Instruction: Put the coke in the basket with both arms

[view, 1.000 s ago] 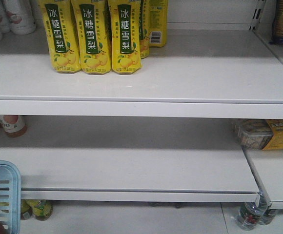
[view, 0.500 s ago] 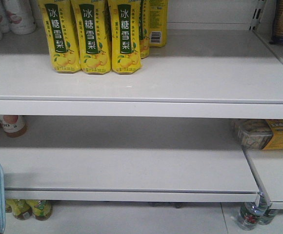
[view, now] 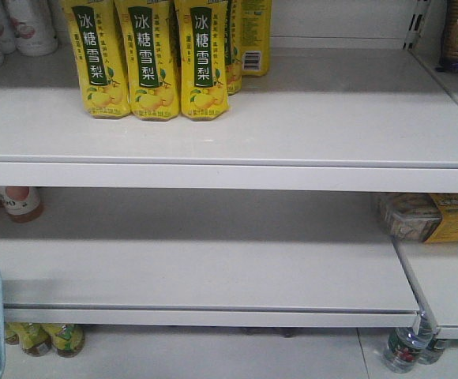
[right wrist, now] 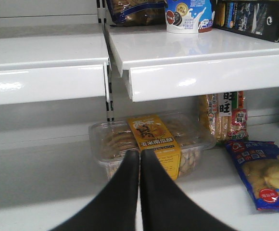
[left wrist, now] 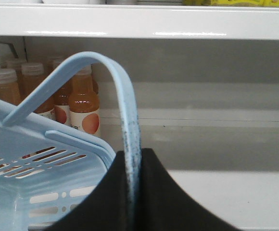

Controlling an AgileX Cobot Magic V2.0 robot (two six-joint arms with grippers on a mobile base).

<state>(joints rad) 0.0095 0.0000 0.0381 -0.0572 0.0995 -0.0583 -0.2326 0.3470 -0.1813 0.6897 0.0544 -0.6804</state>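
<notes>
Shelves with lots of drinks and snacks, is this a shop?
Most likely a shop. White shelves hold rows of the same yellow drink cartons, packaged snacks sit alongside, and the left gripper holds a light blue shopping basket by its handle.

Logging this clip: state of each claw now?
Left claw: shut on the basket handle.
Right claw: shut, holding nothing.

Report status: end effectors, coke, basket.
Left end effector shut on basket handle. Right end effector shut, empty, facing snack box. Coke not in view.
</notes>
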